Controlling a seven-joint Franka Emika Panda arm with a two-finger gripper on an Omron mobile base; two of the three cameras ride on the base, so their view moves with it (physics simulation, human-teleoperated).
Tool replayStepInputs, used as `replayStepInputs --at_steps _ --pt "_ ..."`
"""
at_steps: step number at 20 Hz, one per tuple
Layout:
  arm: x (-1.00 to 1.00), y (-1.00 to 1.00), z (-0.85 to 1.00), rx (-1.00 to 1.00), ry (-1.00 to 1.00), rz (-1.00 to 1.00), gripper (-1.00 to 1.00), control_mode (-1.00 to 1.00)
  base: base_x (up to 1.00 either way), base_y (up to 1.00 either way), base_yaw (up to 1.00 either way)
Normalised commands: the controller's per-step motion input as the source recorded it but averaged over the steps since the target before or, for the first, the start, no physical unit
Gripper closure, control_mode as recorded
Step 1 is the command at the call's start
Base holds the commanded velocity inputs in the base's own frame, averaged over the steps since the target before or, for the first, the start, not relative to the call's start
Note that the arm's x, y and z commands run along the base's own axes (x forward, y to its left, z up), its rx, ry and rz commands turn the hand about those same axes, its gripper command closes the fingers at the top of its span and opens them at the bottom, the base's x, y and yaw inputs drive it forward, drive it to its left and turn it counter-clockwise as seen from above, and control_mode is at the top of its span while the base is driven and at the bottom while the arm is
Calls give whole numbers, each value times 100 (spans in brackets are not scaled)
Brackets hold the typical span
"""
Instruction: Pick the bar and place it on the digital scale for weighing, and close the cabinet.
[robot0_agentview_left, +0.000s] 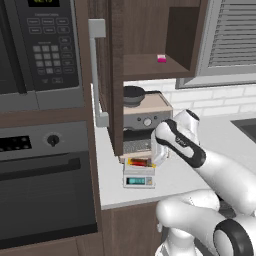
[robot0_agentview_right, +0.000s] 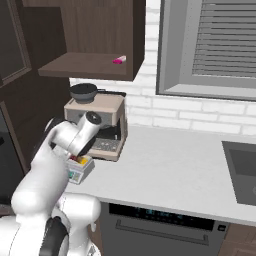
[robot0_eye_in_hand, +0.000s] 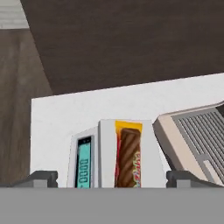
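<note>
The bar (robot0_eye_in_hand: 128, 157), red-brown with a yellow end, lies on the white digital scale (robot0_eye_in_hand: 106, 148), whose blue-green display (robot0_eye_in_hand: 84, 164) is lit. My gripper (robot0_eye_in_hand: 114, 179) hangs just above them, open, one fingertip (robot0_eye_in_hand: 41, 178) on each side and nothing between them. From the base the bar (robot0_agentview_left: 138, 162) rests on the scale (robot0_agentview_left: 139, 179) in front of the coffee machine, with my hand right beside it. The dark brown cabinet (robot0_agentview_left: 150, 30) is open, its door (robot0_agentview_left: 116, 75) swung out edge-on with the grey handle (robot0_agentview_left: 97, 75) facing me.
A coffee machine (robot0_agentview_left: 145, 115) stands right behind the scale. A pink-and-white block (robot0_agentview_left: 161, 58) sits on the cabinet shelf. The microwave (robot0_agentview_left: 35, 45) and oven (robot0_agentview_left: 45, 185) fill the left. A sink (robot0_agentview_right: 242, 170) lies far right, under the window (robot0_agentview_right: 215, 45).
</note>
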Motion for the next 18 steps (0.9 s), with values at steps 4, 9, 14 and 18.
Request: replayStepInputs --at_steps 4,9,14,18 --pt "-100 1 91 12 -47 0 -100 -100 0 0 0" --pt "-100 14 90 -4 -65 1 -100 -100 0 0 0" --pt "-100 27 72 -16 -76 4 -100 -100 0 0 0" --pt "-100 44 88 -12 -66 6 -100 -100 0 0 0"
